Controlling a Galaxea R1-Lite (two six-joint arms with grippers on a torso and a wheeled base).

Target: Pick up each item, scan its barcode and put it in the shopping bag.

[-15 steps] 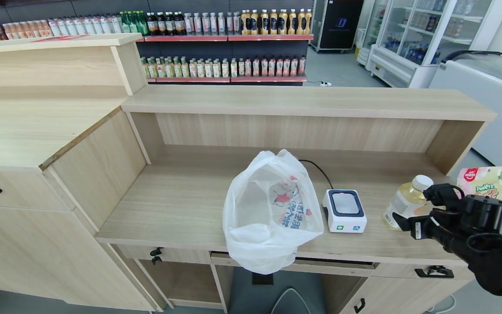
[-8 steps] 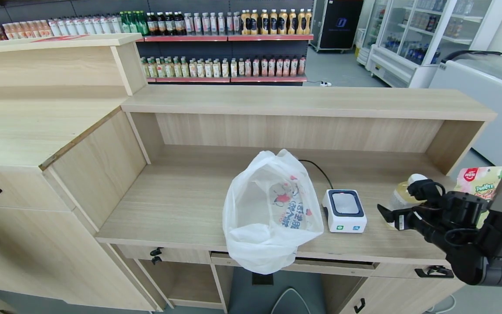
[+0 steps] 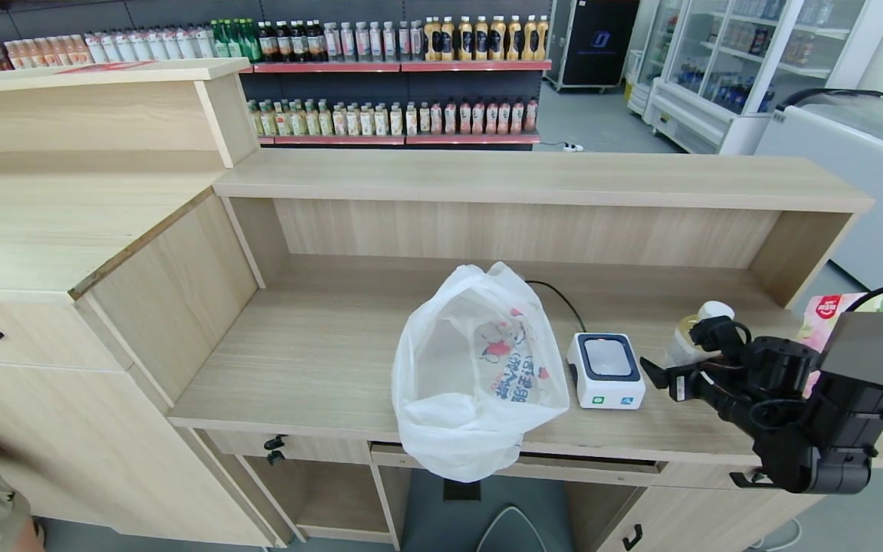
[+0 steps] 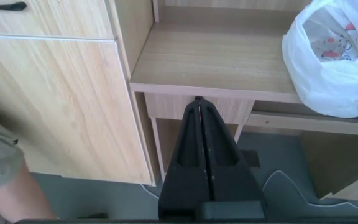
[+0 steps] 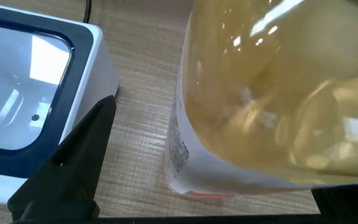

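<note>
1. Over the past second the right gripper (image 3: 675, 351) has been sliding left along the counter (image 3: 319, 360), and it is now straddling the bottle (image 3: 683, 337).
2. Its jaws are gaping wide, and one finger (image 5: 73, 168) is sitting just clear of the bottle's wall.
3. The bottle is standing just beside the scanner (image 3: 606, 368).
4. Judging by this, the gripper should be centring on the bottle's body and closing gently, since round plastic may slip or tip.

Light: bright, even, from overhead.
Glare: white highlights on the bottle (image 5: 272, 93) at the right claw (image 3: 681, 351).
Focus: that bottle looks soft, close up.
Edges: straight lines bow in the head view.
</note>
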